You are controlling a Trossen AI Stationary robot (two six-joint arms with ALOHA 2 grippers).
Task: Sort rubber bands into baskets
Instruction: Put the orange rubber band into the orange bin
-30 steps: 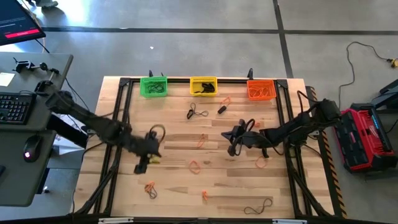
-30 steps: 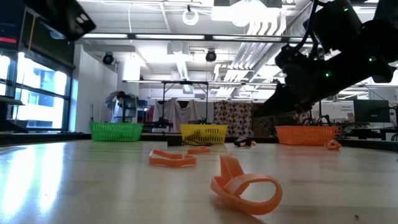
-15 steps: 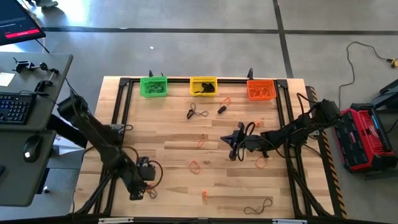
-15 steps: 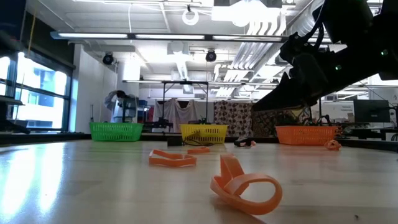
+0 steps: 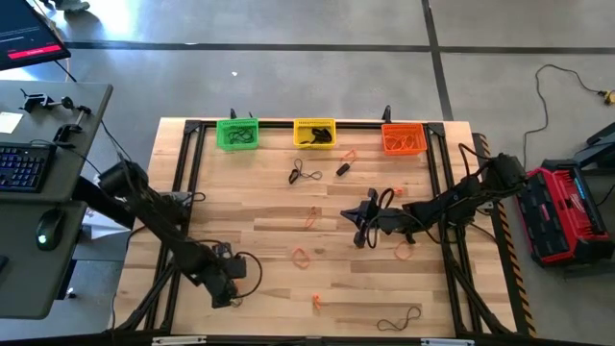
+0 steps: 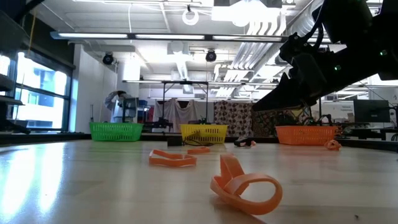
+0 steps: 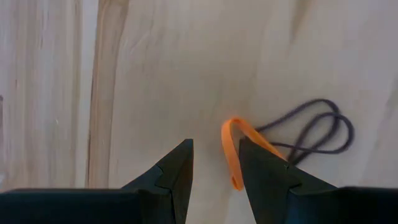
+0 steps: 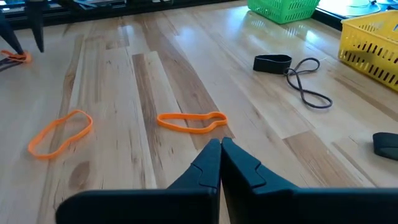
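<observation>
Hovering now with parted fingers, the left gripper point(image 7: 214, 146), low over the front-left part of the table point(image 5: 269, 216), holding nothing yet. Lying at one fingertip, one end showing between the two, an orange rubber band point(image 7: 231, 149), with a dark rubber band point(image 7: 317, 130) tangled against it on the far side. Having come here within the last second from the middle of the left half of the table, then shifting a little more in the last half second to settle over this pair. Meaning, probably, that the reach is ending and the pinch is being prepared; needing a small sideways correction first, so that the orange loop is standing inside the gap and the dark one is staying out.

Resting fully closed and empty, the right gripper point(image 8: 221, 148), low above the middle-right boards, an orange band point(image 8: 191, 121) lying just ahead of it. Barely moving over the same second, so seeming to wait.

Standing along the far edge, well apart from both grippers, the green basket point(image 5: 223, 135), the yellow basket point(image 5: 300, 127) and the orange basket point(image 5: 388, 142). Remaining scattered on the wood, several more loops, among them an orange one point(image 5: 301, 257) near the centre and a dark one point(image 5: 399, 317) at the front, so much sorting is being left to do.
</observation>
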